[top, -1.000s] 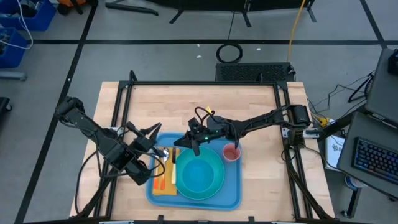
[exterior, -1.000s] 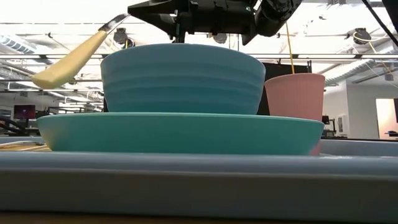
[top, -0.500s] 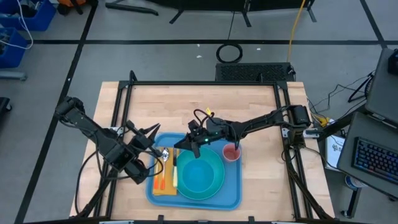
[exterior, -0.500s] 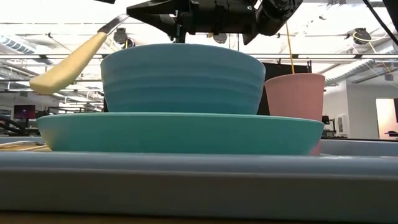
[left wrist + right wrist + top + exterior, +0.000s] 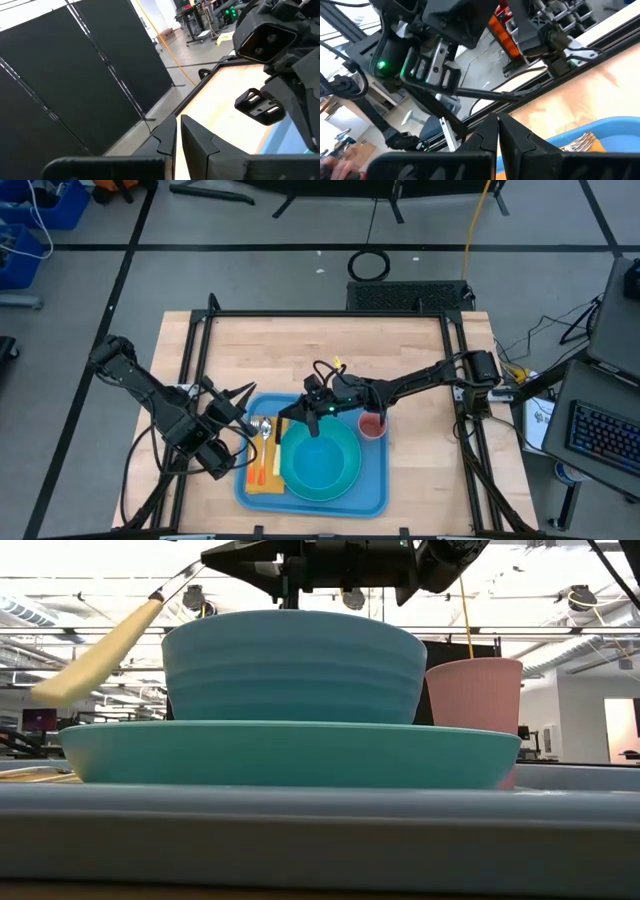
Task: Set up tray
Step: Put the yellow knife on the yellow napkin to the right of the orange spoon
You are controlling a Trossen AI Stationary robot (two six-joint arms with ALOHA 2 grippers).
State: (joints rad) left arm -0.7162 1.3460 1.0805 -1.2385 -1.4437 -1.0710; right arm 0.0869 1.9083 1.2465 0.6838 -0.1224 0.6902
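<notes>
- Tray [image 5: 372, 498]: plate [image 5: 290, 752], bowl [image 5: 290, 665], pink cup [image 5: 474, 690], napkin [image 5: 252, 480] and fork [image 5: 262, 430] placed.
- Right gripper [image 5: 297, 414]: pinching the yellow-handled utensil [image 5: 95, 655], not yet laid down.
- Left gripper [image 5: 238, 395]: fingers nearly together, empty, beside the tray.

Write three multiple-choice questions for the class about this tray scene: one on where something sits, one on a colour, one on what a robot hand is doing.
1. Where does the small pink ribbed cup stand?
A. on the bare wooden table
B. on the large flat blue plastic tray, beside the round turquoise plate
C. inside the turquoise ribbed bowl

2. What colour is the rectangular napkin?
A. green
B. white
C. mustard yellow

3. What is the right hand doing?
A. holding a pale-yellow-handled utensil in the air
B. resting open on the table
C. gripping the cup

Answers:
1 B: the high view shows the cup on the tray next to the plate, and the bowl holds no cup.
2 C: the napkin is mustard yellow.
3 A: the right hand is shut on the utensil, which hangs slanted above the tray.
</notes>
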